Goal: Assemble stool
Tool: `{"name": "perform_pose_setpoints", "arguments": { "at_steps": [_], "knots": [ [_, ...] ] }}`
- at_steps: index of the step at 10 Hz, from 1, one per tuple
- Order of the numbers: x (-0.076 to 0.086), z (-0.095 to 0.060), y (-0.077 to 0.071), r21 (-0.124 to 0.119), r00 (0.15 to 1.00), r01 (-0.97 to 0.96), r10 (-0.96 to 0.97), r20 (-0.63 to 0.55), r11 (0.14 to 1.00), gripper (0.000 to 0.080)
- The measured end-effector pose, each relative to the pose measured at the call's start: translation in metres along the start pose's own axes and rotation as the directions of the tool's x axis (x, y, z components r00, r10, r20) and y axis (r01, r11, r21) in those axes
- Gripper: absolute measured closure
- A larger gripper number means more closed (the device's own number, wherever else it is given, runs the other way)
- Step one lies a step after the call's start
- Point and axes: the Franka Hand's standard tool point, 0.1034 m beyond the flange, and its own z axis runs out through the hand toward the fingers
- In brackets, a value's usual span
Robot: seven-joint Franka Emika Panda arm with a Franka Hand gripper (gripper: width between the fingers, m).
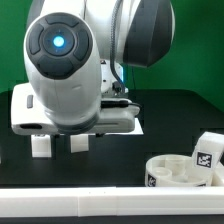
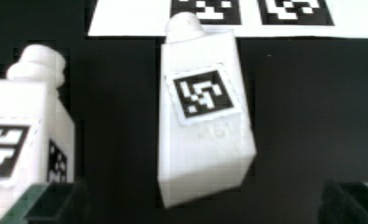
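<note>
One Panda arm (image 1: 65,60) fills the exterior view, low over the black table (image 1: 170,115). Marker board (image 2: 136,20) lies flat beyond the parts. White bar (image 1: 100,205) runs along the near edge. Seat (image 1: 185,172) sits on the exterior view's right, well apart from the gripper (image 1: 59,145), with a third leg (image 1: 208,150) standing in it.

Wrist view: centre leg (image 2: 207,110) lies flat, tag up. One end reaches almost between the fingers, and its long axis runs toward the marker board, slightly skewed, crosswise to the closing line. Probably needs a shift along that axis first. Second leg (image 2: 30,120) lies near, not touching, and may crowd one finger on descent. Fingertips (image 2: 39,205) spread apart, holding nothing.
</note>
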Motion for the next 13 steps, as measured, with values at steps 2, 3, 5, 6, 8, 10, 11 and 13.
{"name": "perform_pose_setpoints", "arguments": {
  "at_steps": [2,3,5,6,8,10,11,13],
  "knots": [
    [-0.002,0.006,-0.001,0.001,1.000,0.002,-0.002,0.025,1.000,0.0151],
    [-0.003,0.007,-0.002,0.002,1.000,0.001,-0.001,0.031,1.000,0.0151],
    [-0.013,0.009,-0.004,0.013,0.986,-0.001,-0.001,0.167,1.000,0.0151],
    [-0.008,0.007,-0.004,0.011,0.979,-0.001,-0.001,0.205,1.000,0.0151],
    [-0.002,0.008,-0.006,0.006,0.978,0.001,-0.003,0.208,1.000,0.0151],
    [0.001,0.010,-0.008,0.002,0.980,0.005,-0.005,0.197,1.000,0.0151],
    [0.003,0.015,-0.007,0.001,0.981,0.005,-0.005,0.192,1.000,0.0151],
    [0.005,0.026,-0.007,-0.003,0.984,-0.002,0.003,0.180,1.000,0.0151]
  ]
}}
